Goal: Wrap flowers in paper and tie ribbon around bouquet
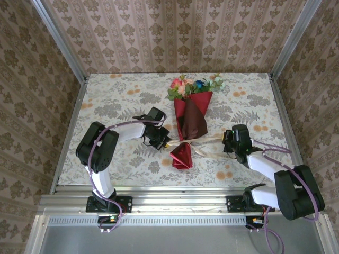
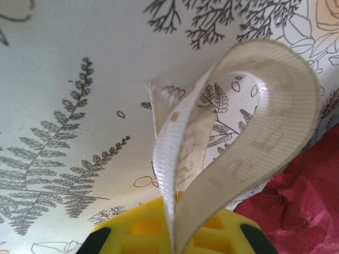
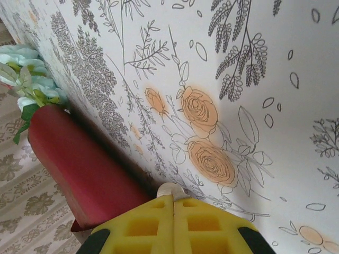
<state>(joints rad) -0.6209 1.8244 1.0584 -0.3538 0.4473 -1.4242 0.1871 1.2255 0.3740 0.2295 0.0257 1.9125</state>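
The bouquet lies in the middle of the table, with the flowers (image 1: 190, 85) sticking out of the far end of the red and maroon paper (image 1: 192, 119) cone. A cream ribbon (image 1: 209, 141) crosses the cone's narrow lower end. My left gripper (image 1: 163, 141) is just left of the cone, shut on a looped stretch of ribbon (image 2: 254, 143), with the red paper (image 2: 302, 196) to its right. My right gripper (image 1: 228, 142) is right of the cone, shut on a ribbon end (image 3: 172, 189) that pokes out of the yellow tips. The paper (image 3: 79, 164) and pale flowers (image 3: 26, 74) lie to its left.
The floral tablecloth (image 1: 116, 100) covers the table. Patterned walls and metal posts (image 1: 69, 53) close it in at the back and sides. The cone's folded red tip (image 1: 180, 156) points at the near edge between the two arms.
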